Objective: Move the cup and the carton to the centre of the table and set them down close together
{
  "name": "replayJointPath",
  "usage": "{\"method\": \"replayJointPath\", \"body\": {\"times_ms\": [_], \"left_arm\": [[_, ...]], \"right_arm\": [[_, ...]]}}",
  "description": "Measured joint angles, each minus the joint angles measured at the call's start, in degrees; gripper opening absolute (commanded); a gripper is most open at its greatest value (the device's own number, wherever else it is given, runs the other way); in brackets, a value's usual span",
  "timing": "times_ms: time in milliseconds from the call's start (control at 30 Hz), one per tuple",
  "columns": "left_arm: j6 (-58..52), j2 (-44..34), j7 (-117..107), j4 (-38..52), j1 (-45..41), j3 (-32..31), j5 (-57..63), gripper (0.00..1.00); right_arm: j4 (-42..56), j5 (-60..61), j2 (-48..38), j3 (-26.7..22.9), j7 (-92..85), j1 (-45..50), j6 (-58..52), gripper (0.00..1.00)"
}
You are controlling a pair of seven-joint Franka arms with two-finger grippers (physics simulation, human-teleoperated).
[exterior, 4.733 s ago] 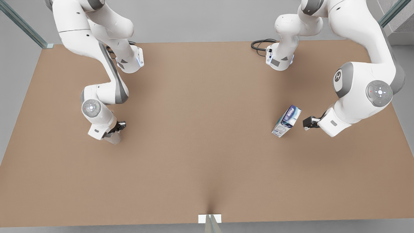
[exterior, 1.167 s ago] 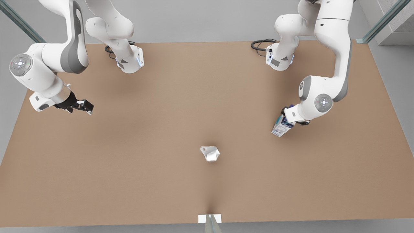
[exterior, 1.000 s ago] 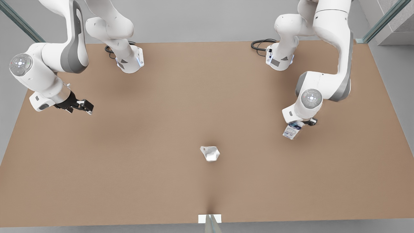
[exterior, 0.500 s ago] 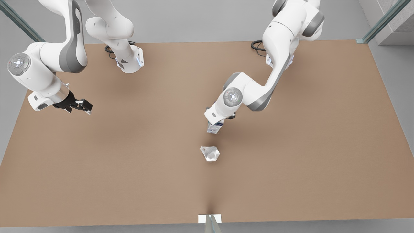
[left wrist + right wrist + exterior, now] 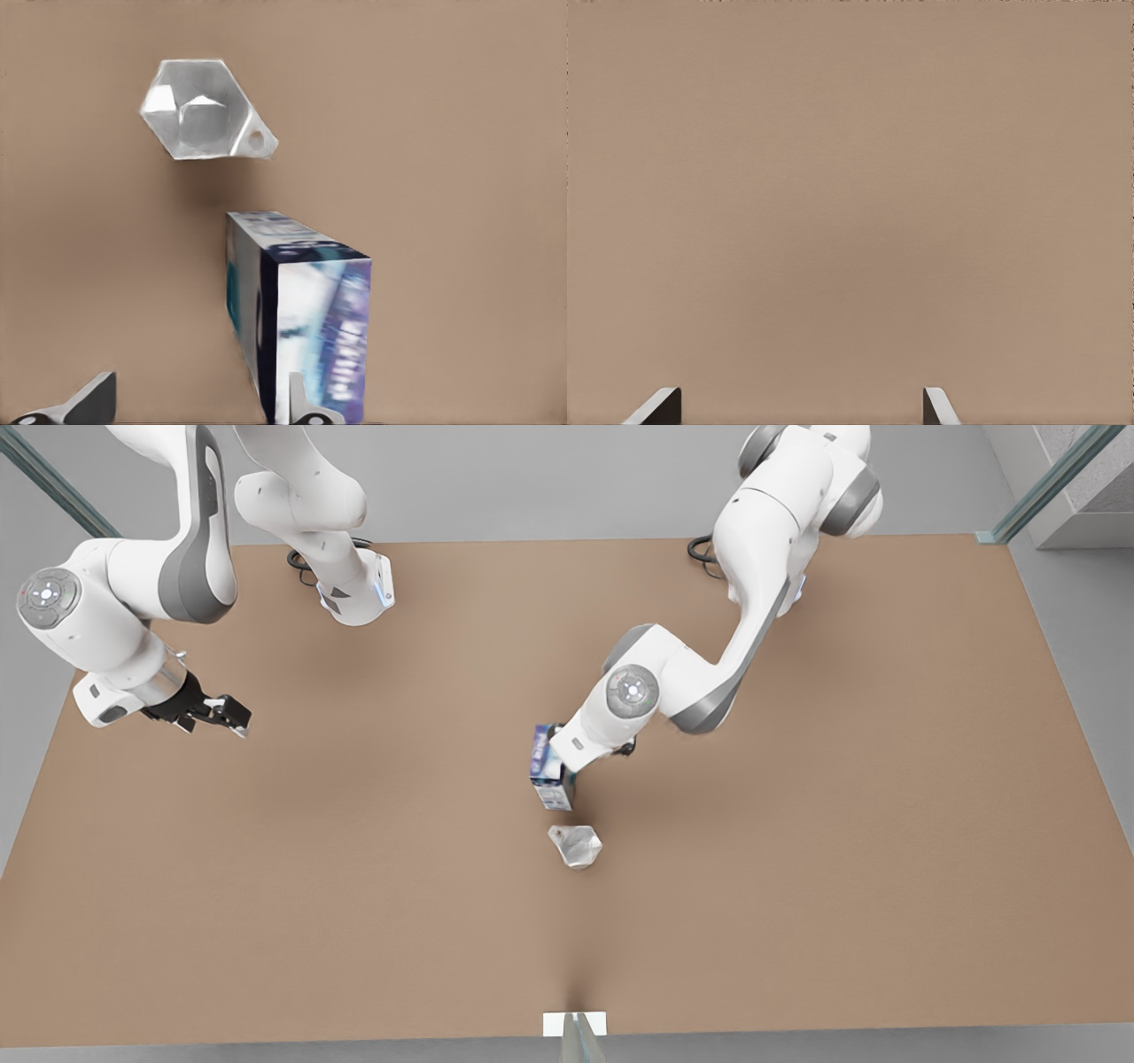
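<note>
**Operator:** Report the work surface and arm positions.

**Technician:** The table (image 5: 797, 921) is a plain matte brown top with both arm bases mounted along its far edge. The arm on the front view's right reaches in to the middle of the table. This is the left arm, since its wrist camera looks down on both task objects. The arm on the front view's left is the right arm. It waits near that side's table edge, well apart from both objects.

**Operator:** Gripper status?

**Technician:** The left gripper (image 5: 200, 379) has its fingers spread apart. One fingertip (image 5: 299, 394) overlaps the carton's printed face and the other stands clear of the carton with bare table between, so there is no clamp on it. The right gripper (image 5: 226, 717) hangs over bare tabletop, and in its wrist view (image 5: 802, 394) the fingers are likewise wide apart with nothing between them.

**Operator:** Object positions?

**Technician:** The carton (image 5: 547, 766), dark blue and purple with a white lower end, is at the table centre directly under the left wrist, white end towards the cup. Whether it rests fully on the surface cannot be told. The cup (image 5: 576, 846), pale and translucent, sits on the table just beside the carton's white end on the near side. In the left wrist view a narrow strip of table separates the cup (image 5: 205, 119) from the carton (image 5: 301, 310).
</note>
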Motion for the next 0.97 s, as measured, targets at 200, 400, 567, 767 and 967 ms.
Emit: {"method": "replayJointPath", "body": {"times_ms": [200, 400, 567, 767, 967], "left_arm": [[-5.9, -1.9, 6.9, 0.4, 1.0, 8.8, -0.2, 1.0], [-6.9, -5.1, 7.0, 0.4, 1.0, 19.3, -0.1, 1.0], [-10.5, -6.9, 16.9, 4.6, 1.1, 32.6, 0.1, 1.0], [-11.8, -12.0, 16.9, 4.5, 18.2, 13.7, 5.7, 1.0], [-12.8, -12.1, 16.7, 4.6, 24.5, 6.1, 10.8, 1.0]], "right_arm": [[0.0, 0.0, 0.0, 0.0, 0.0, 0.1, 0.1, 1.0], [0.1, 0.0, -0.2, 0.0, 0.0, 0.0, 0.0, 1.0], [0.2, -0.1, -0.3, 0.0, 0.1, 0.0, 0.0, 1.0], [0.2, 0.0, -0.3, 0.0, 0.7, 0.0, -0.4, 1.0], [0.3, 0.0, -2.1, 0.0, 0.6, -1.4, -0.3, 1.0]]}}
